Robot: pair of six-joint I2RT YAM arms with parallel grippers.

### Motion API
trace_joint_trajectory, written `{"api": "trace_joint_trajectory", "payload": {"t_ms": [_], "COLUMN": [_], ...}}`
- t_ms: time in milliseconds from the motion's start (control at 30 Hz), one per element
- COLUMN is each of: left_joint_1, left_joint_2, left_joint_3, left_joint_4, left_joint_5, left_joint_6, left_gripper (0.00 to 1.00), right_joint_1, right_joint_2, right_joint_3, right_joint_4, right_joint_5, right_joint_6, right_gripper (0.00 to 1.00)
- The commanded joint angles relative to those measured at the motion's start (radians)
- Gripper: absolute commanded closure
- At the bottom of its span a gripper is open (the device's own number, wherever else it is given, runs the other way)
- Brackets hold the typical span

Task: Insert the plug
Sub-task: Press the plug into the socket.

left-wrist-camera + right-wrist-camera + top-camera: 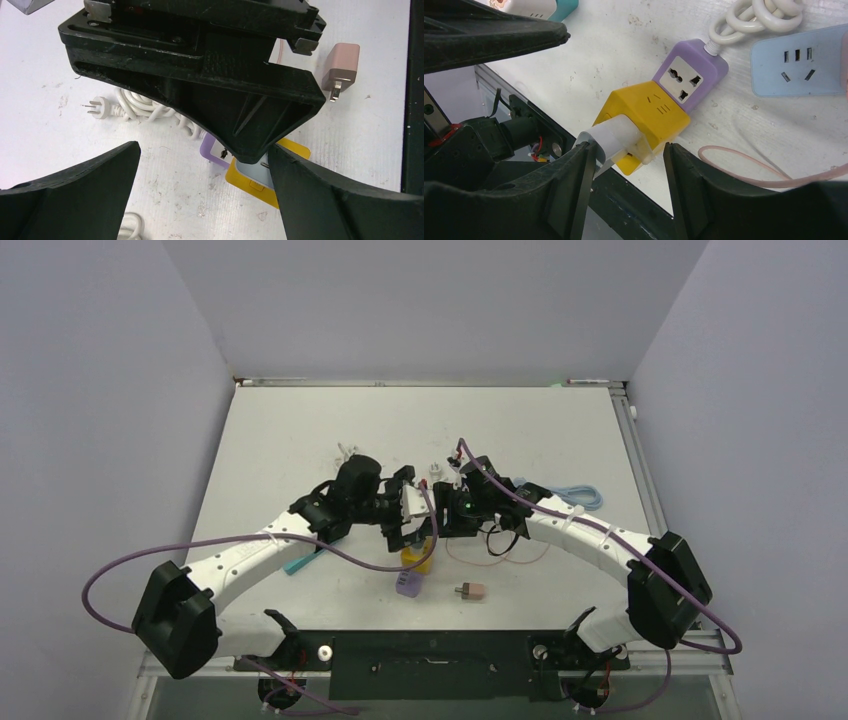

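While hovering low over mid-bench (300, 440), straddles white plug (611, 140) with right hand (627, 150), one prong of the hand each side. Touches plug with one finger (569, 190); leaves thin gap at the other, so cannot tell whether pinching or just bracketing. Puts plug up against end face of yellow adapter cube (649, 115); cannot tell whether fully seated. Butts adapter against purple socket block (689, 75), white coiled cord (754, 15) leading off its far end. Stands upright on bench, all in one stack, near front edge. Holds left hand (204, 147) spread wide, fingers (75, 195) well apart, facing right hand's black body just above adapter. Shows pink charger (341, 67) apart to adapter's side, prongs visible. Shows blue power strip (796, 67) just beside purple block. Shows thin pink cable (749, 167) looping on bench near right hand. Shows loose white two-pin plug (97, 109) on its cord, beyond right hand.
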Motion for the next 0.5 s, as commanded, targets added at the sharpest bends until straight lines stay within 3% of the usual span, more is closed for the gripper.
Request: {"api": "trace_joint_trajectory", "payload": {"t_ms": [0, 167, 467], "left_joint_1": [-0.015, -0.009, 0.044], "left_joint_2": [0.082, 0.053, -0.052], "left_joint_3": [-0.118, -0.034, 0.217], "left_joint_4": [-0.331, -0.37, -0.583], "left_joint_5": [-0.17, -0.206, -0.114], "left_joint_6": [0.096, 0.058, -0.043], "left_gripper": [0.0, 0.04, 0.04], "right_joint_1": [0.014, 0.013, 0.014], "right_joint_2": [0.048, 0.041, 0.003], "right_joint_3": [-0.045, 0.013, 0.09], "right_joint_4": [-0.189, -0.185, -0.159], "right_joint_5": [0.046, 0.075, 0.123], "right_joint_6": [-0.069, -0.069, -0.052], "right_gripper": [0.45, 0.27, 0.1]}}
